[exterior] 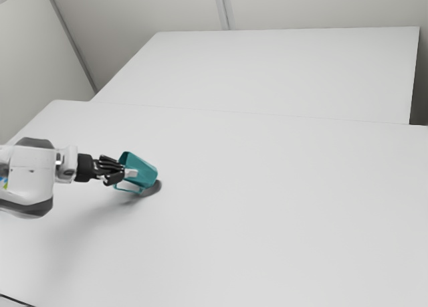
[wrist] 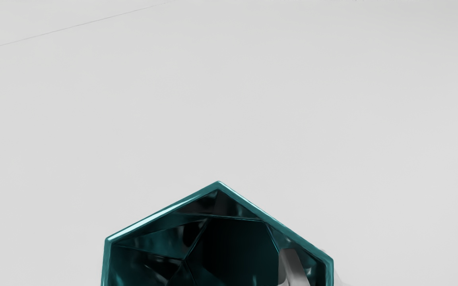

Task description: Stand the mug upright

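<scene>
The mug is teal and glossy, cut in flat facets. Its open rim is a crisp angular outline, with a bright pale gleam along two of its edges. Inside, the walls fall away in dark, almost black planes with streaks of teal, down to a shadowed bottom. It is tilted rather than upright: in the exterior view its mouth faces back toward me, its base slants down toward the exterior view's right, and its thin, angular handle is on the lower side. It is over the part of the white table toward the exterior view's left, at the end of my reach. A dark shadow lies just beside and below the base; whether the base touches the tabletop I can't fairly say from here.

My jaws are closed on the mug's wall near the rim. One grey finger reaches in through the mouth, and the other finger lies along the outside, with the wall pinched between. Behind them my black gripper and the white and grey arm come in from the exterior view's left.

Farther out, a thin seam marks the table's far edge, with another white surface beyond it and pale walls behind.
</scene>
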Controlling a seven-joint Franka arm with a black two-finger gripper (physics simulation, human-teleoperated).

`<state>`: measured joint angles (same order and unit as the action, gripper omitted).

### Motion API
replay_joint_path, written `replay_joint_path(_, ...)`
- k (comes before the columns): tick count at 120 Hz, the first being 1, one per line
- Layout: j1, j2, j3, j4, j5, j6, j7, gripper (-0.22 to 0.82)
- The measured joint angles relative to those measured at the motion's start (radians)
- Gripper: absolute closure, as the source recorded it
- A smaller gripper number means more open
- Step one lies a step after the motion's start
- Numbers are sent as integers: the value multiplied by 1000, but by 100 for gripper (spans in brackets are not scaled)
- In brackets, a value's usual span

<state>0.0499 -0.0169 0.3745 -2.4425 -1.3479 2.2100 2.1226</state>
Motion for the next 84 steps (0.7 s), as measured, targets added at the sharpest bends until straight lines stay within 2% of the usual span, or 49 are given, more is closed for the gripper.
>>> replay_joint_path(16, -1, -52, -10, 0, 34, 36, -16, 78)
replay_joint_path(31, 28, -116, -25, -3, 281, 101, -121, 79)
replay_joint_path(61, -3, -150, -27, 0, 894, 141, -515, 79)
replay_joint_path(84, -62, -171, -28, 6, 1104, 139, -812, 79)
